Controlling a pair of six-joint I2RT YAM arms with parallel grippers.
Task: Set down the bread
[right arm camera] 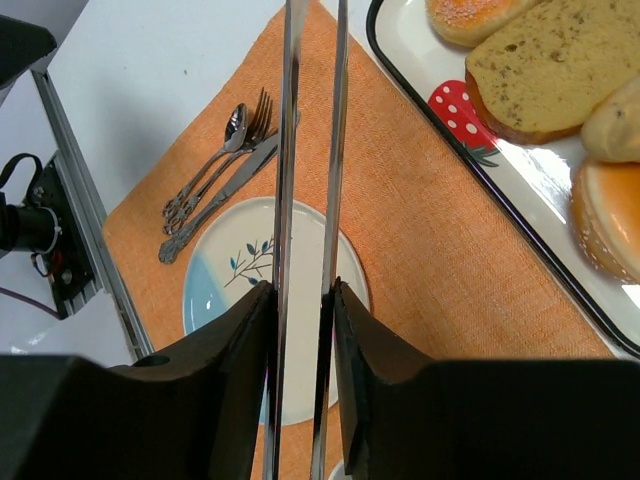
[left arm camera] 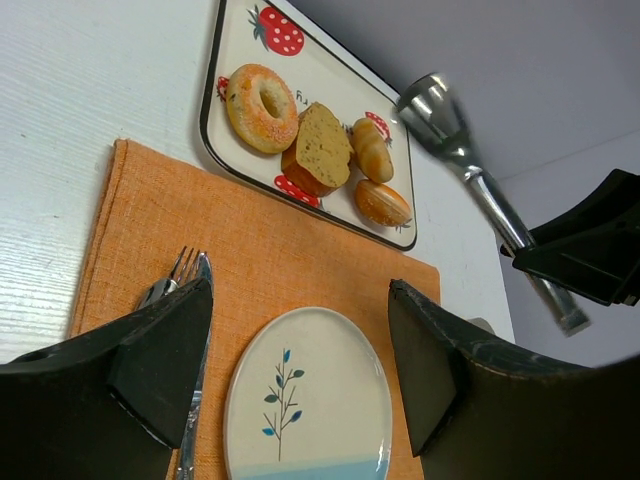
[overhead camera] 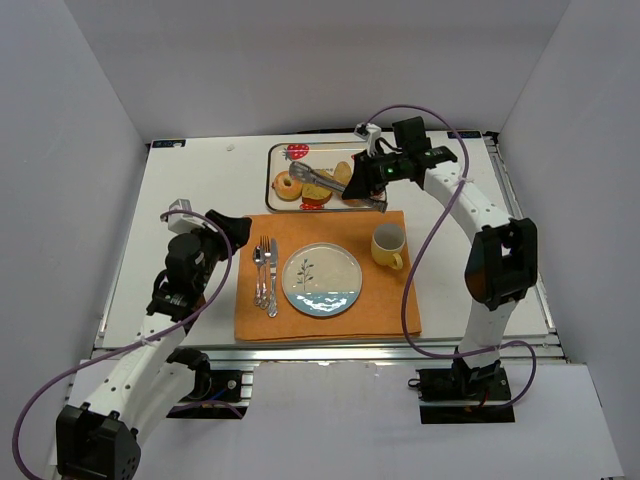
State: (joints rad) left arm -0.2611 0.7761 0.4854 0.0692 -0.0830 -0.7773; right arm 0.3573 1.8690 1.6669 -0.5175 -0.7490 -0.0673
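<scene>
The bread lies on a strawberry-print tray (overhead camera: 278, 152): a bagel (left arm camera: 262, 94), a brown slice (left arm camera: 322, 145) and two small rolls (left arm camera: 372, 148). My right gripper (overhead camera: 372, 178) is shut on metal tongs (overhead camera: 325, 180), one tong arm against each finger (right arm camera: 245, 340). The two arms stand a little apart. The tongs' head (left arm camera: 435, 105) hangs over the tray's left part, and I see no bread in it. A round plate (overhead camera: 322, 280) with a twig drawing sits on the orange placemat (overhead camera: 385, 305). My left gripper (left arm camera: 300, 370) is open and empty, high over the placemat's left side.
A fork, spoon and knife (overhead camera: 266, 275) lie left of the plate. A yellow cup (overhead camera: 389, 245) stands at the placemat's right rear. White walls close in the table on three sides.
</scene>
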